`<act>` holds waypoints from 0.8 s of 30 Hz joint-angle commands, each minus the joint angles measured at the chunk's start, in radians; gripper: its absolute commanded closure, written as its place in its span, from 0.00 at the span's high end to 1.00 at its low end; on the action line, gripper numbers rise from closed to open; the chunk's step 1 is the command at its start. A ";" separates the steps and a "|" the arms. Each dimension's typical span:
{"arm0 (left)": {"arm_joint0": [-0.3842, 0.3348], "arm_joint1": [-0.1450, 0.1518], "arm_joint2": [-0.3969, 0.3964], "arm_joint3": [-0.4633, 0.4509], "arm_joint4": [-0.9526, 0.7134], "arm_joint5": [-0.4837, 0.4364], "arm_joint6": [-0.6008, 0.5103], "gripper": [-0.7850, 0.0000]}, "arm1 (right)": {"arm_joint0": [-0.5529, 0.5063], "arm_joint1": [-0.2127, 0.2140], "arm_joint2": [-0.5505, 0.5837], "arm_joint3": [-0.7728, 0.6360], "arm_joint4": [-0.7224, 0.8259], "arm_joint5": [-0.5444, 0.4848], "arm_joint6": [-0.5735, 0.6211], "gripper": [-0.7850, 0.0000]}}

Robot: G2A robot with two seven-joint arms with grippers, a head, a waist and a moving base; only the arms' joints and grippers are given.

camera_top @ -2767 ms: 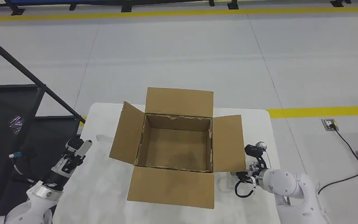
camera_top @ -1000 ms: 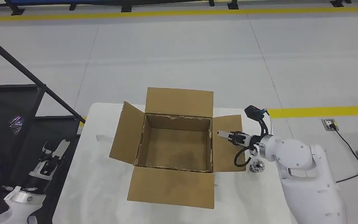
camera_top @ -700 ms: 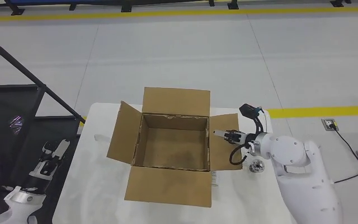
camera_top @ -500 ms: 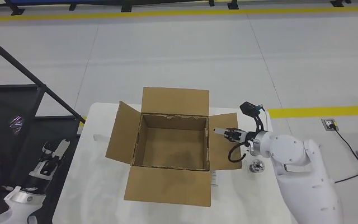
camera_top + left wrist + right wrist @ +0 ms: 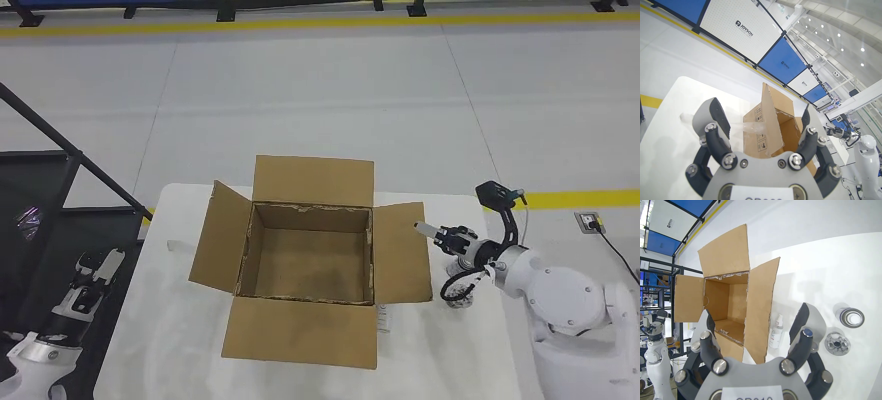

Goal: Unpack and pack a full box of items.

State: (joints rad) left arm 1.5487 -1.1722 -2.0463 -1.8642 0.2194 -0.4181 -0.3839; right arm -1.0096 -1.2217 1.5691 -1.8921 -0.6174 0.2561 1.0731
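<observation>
A brown cardboard box [image 5: 313, 182] stands mid-table with all its flaps spread and nothing inside that I can see. My right gripper [image 5: 428, 231] hovers open and holding nothing just past the outer edge of the box's right flap; its wrist view looks into the box [image 5: 725, 255] between its fingers [image 5: 804, 317]. A white spray bottle [image 5: 776, 332] lies on the table beside that flap. My left gripper [image 5: 761, 106] is open and holding nothing, off the table's left side [image 5: 100, 268], facing the box [image 5: 770, 121].
A round metal part [image 5: 837, 344] and a metal can [image 5: 849, 315] rest on the table to the right of the bottle; the round part [image 5: 458, 297] lies under my right arm. A clear plastic item [image 5: 753, 126] lies by the box's left flap. A black frame [image 5: 60, 150] stands left.
My right gripper lifted from the table, went over the right flap, and has since drawn back right. The box slid slightly left. My left arm pulled back off the table earlier, then stayed still.
</observation>
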 commanded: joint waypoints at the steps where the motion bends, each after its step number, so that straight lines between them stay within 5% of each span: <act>1: 0.000 0.000 0.000 0.000 0.000 0.000 0.000 1.00 | 0.000 0.000 0.000 0.000 0.000 0.000 0.000 1.00; 5: 0.000 0.000 0.000 0.000 0.000 0.000 0.000 1.00 | -0.021 0.002 0.006 0.020 0.028 -0.036 -0.014 1.00; 17: 0.000 0.000 0.000 0.000 0.000 0.000 0.000 1.00 | -0.346 0.054 0.132 -0.076 0.034 -0.599 0.154 1.00; 24: 0.000 0.000 0.000 0.000 0.000 0.000 0.000 1.00 | -0.343 0.063 0.004 -0.050 -0.143 -0.559 0.198 1.00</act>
State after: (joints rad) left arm 1.5486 -1.1722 -2.0463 -1.8642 0.2194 -0.4180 -0.3839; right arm -1.3611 -1.1591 1.5929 -1.9507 -0.7338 -0.3199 1.2760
